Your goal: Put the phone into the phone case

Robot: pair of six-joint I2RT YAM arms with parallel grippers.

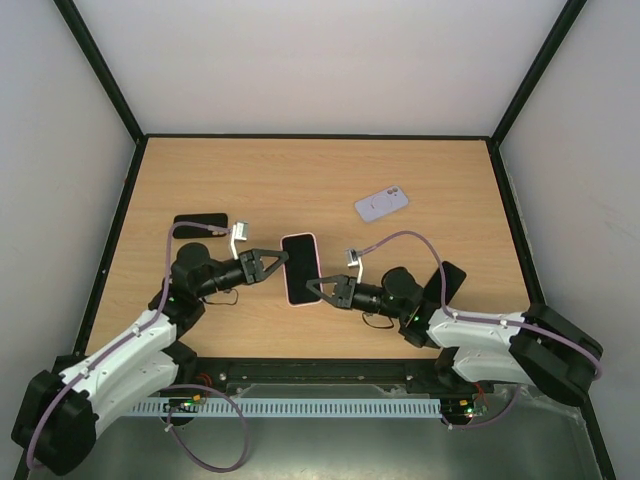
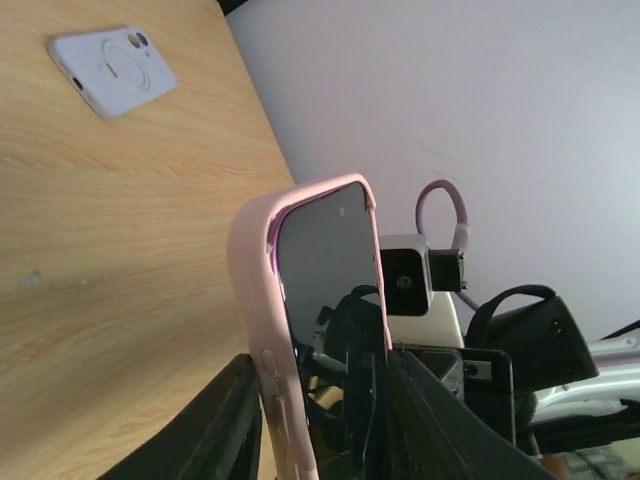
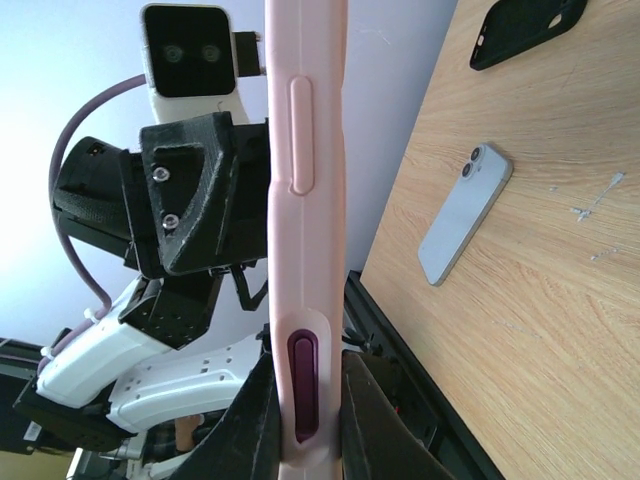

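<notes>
two grippers meet over the middle of the light wooden table point(image 1: 330, 170). the right gripper point(image 1: 313, 290) is pinched tight on the near end of a pink rubbery phone case point(image 3: 305, 150), one finger point(image 3: 255, 420) on each flat side, holding it off the wood. a dark-screened phone point(image 1: 300, 265) sits inside that case, pink rim all round the glass. the left gripper point(image 1: 284, 256) has its jaws partly spread on either side of the case's left edge; i cannot tell whether they press on it. a black flat item point(image 1: 450, 280) lies half hidden by the right arm. past the left gripper lie a light blue phone point(image 3: 465, 212), back up, and a black phone case point(image 1: 200, 225). farthest off rests a pale lilac phone case point(image 1: 381, 204) with a ring on its back.
</notes>
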